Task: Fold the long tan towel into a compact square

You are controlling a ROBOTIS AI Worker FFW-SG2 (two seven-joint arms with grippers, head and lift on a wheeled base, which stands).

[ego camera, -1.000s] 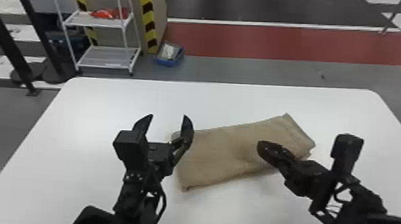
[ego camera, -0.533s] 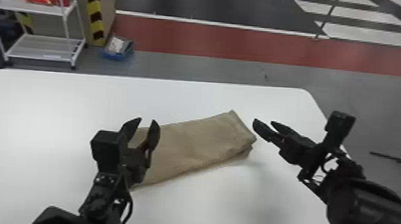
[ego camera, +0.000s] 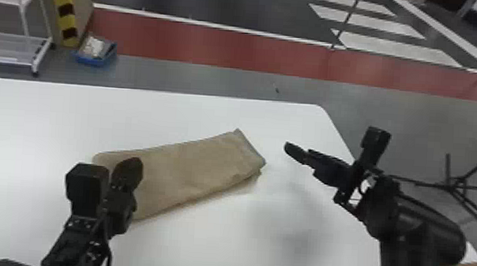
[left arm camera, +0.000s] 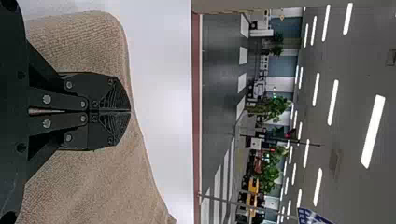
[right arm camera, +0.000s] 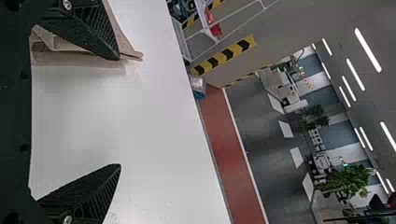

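The tan towel [ego camera: 192,171] lies as a long folded strip, slanting across the white table, its right end farther back. Over its left end is my left gripper [ego camera: 130,167]; in the left wrist view the left gripper [left arm camera: 130,111] has its fingertips pressed together above the towel [left arm camera: 88,182]. No cloth is pinched between them. Just right of the towel's right end, my right gripper [ego camera: 294,153] stands apart from it. In the right wrist view the right gripper [right arm camera: 119,112] has its fingers wide apart over bare table, with the towel's end [right arm camera: 79,58] beside one finger.
The white table [ego camera: 219,240] has its right edge close to my right arm. Beyond it on the floor stand a black stand [ego camera: 454,183] at the right, a blue bin [ego camera: 96,56] and a white shelf [ego camera: 13,45] at the back left.
The head view has swung rightward. My right gripper has gone from over the towel's right part to beyond its right end. My left gripper's fingers have closed over the left end.
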